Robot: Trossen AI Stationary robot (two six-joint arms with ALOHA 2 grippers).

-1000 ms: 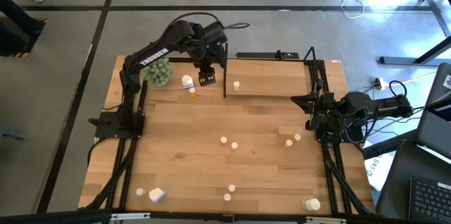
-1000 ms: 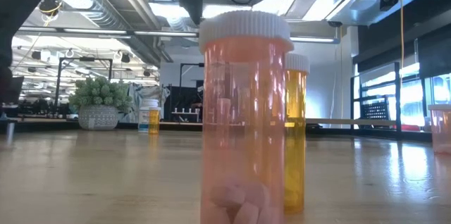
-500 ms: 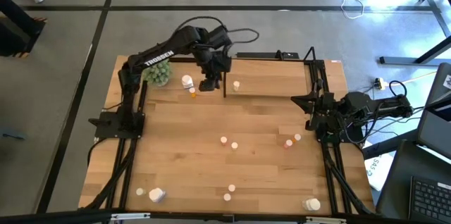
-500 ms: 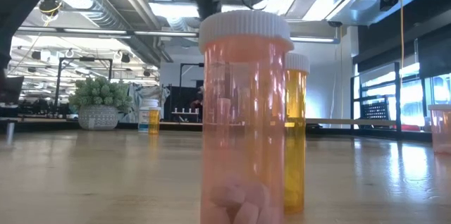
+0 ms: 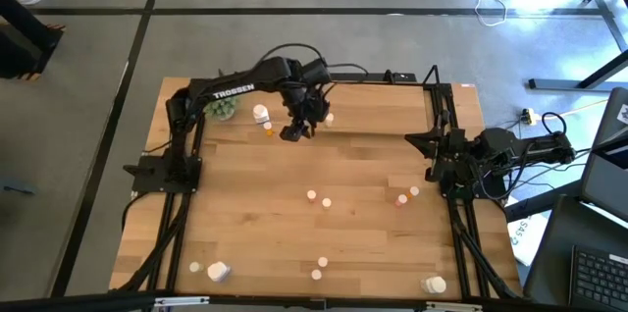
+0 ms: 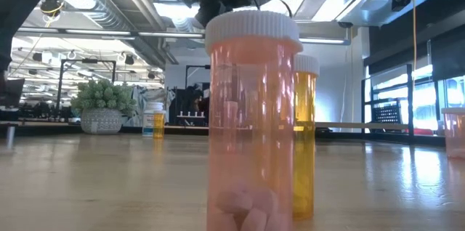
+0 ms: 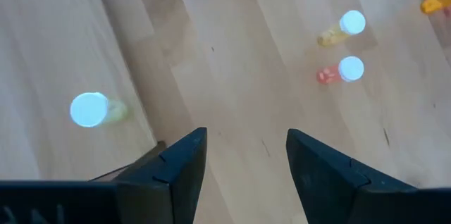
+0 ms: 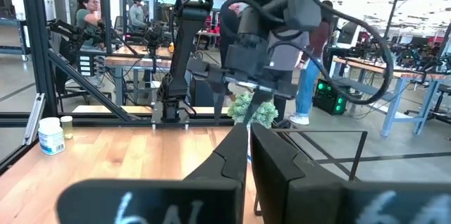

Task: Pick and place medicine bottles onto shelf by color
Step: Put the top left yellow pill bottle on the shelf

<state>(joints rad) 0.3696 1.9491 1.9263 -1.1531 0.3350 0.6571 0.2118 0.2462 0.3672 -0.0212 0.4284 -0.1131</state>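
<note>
Medicine bottles, tiny round ones with white tops, sit all over the big wooden worktop point(image 5: 245, 214). One point(image 5: 329, 119) already stands on the small light-wood shelf point(image 5: 378, 111) with thin black posts. The left gripper point(image 5: 294, 132) has come down to beside the shelf's front left corner. Its fingers point(image 7: 184, 159) are spread apart and empty. It is likely going for a new bottle. The right gripper point(image 8: 248, 155) waits by the worktop's right edge, fingers pressed together.
</note>
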